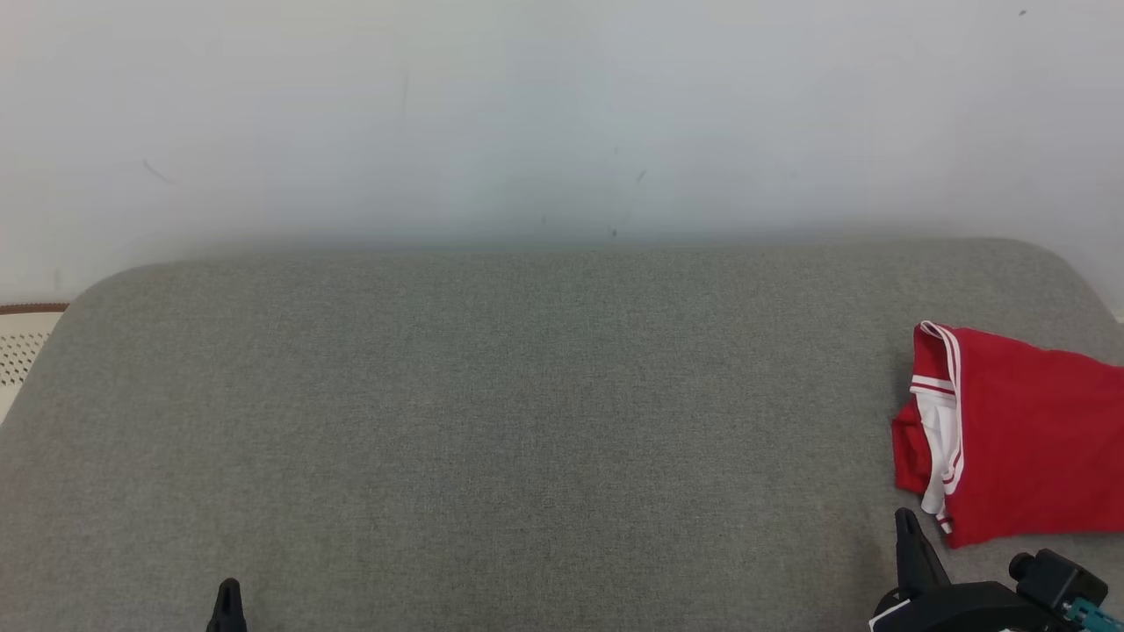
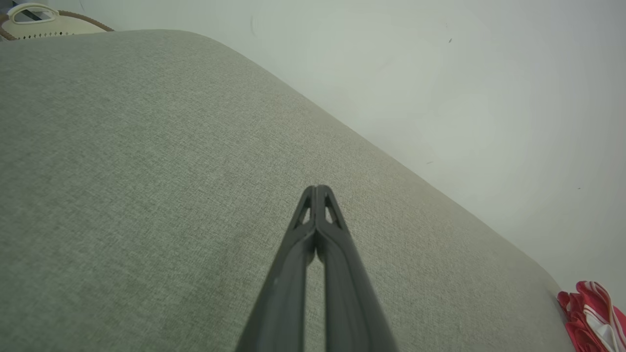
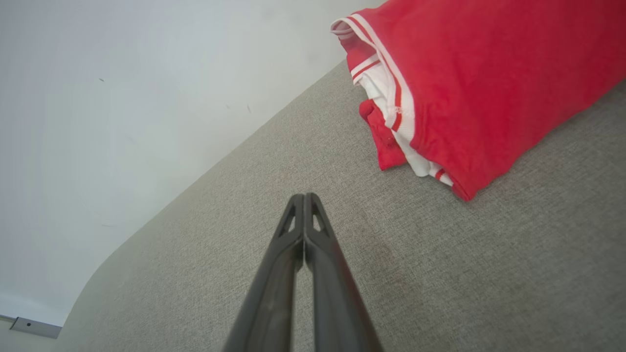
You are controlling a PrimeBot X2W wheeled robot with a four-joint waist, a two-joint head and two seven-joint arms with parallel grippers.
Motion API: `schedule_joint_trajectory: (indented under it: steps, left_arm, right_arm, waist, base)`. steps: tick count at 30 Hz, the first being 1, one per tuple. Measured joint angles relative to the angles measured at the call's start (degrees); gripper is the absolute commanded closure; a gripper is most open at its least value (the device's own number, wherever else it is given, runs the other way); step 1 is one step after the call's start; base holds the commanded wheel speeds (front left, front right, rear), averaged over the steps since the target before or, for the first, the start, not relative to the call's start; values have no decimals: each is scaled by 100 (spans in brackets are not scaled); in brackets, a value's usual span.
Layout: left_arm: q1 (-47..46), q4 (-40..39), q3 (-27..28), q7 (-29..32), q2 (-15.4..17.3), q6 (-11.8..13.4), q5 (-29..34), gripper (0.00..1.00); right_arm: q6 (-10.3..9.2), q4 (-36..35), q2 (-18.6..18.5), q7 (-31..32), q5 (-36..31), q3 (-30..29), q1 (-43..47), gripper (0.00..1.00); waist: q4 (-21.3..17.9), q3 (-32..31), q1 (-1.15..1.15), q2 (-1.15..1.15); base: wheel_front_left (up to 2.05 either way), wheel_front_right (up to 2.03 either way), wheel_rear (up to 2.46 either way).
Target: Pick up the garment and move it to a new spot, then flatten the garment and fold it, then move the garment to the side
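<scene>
A red garment (image 1: 1019, 430) with white striped trim lies folded at the right edge of the grey padded surface (image 1: 527, 421); it also shows as the garment (image 3: 464, 83) in the right wrist view and the garment (image 2: 594, 315) far right in the left wrist view. My right gripper (image 1: 906, 520) is shut and empty, its tip just below-left of the garment's near corner, not touching it. In its own view the right gripper (image 3: 304, 196) points at bare fabric. My left gripper (image 1: 229, 586) sits at the lower left, shut and empty, and the left gripper (image 2: 317, 188) hovers over bare fabric.
A white wall (image 1: 562, 114) runs behind the padded surface. A pale perforated basket (image 1: 22, 347) with a brown rim stands off the left end, seen too as the basket (image 2: 44, 22). The surface's rounded corners fall away at left and right.
</scene>
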Motion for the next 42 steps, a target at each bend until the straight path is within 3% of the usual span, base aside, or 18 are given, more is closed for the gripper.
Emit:
schedule_joint_trajectory:
  steps: [42]
  left_arm:
    - [-43, -40, -86, 570, 10, -255, -3327, 100]
  right_arm:
    - [0, -235, 86, 958, 3105, -634, -118, 100]
  waist:
    - [100, 132, 0, 0]
  base:
    - [0, 0, 0]
